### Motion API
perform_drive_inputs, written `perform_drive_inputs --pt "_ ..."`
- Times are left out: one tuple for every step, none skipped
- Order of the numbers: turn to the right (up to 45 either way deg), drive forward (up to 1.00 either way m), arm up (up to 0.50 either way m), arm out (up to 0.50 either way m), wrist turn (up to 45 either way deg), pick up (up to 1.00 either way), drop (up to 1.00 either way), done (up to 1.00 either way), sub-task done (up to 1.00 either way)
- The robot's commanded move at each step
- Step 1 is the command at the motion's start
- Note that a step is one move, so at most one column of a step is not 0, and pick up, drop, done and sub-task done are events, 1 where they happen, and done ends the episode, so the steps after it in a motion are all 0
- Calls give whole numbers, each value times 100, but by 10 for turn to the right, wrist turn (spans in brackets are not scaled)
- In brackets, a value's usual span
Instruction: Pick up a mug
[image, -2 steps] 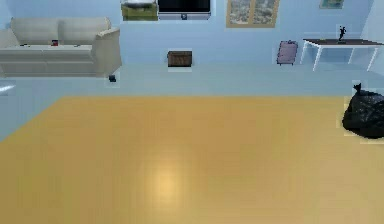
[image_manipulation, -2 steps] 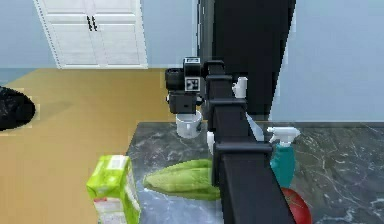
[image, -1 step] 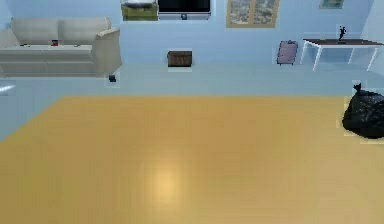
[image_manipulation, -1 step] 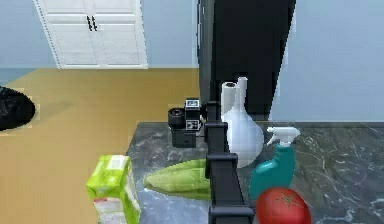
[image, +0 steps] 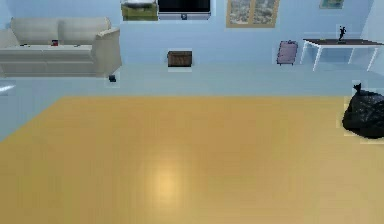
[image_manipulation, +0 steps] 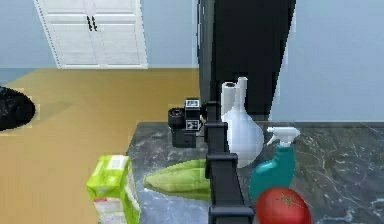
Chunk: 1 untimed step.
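In the arm side view the dark arm bar rises over a dark marble counter. At its far end stand two white marker squares, with the gripper as a dark block at the counter's far edge. I cannot tell whether it holds anything. Just right of the arm stands a white vase. A teal spray bottle and a red tomato are nearer on the right. A green box and a long green vegetable lie left of the arm.
A black fridge stands behind the counter, with white double doors far left. In the forward view, open yellow floor leads to a white sofa, a small dark chest, a purple suitcase, a side table and a black bag.
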Motion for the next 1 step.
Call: perform_drive_inputs --pt "0 0 10 0 0 0 0 0 0"
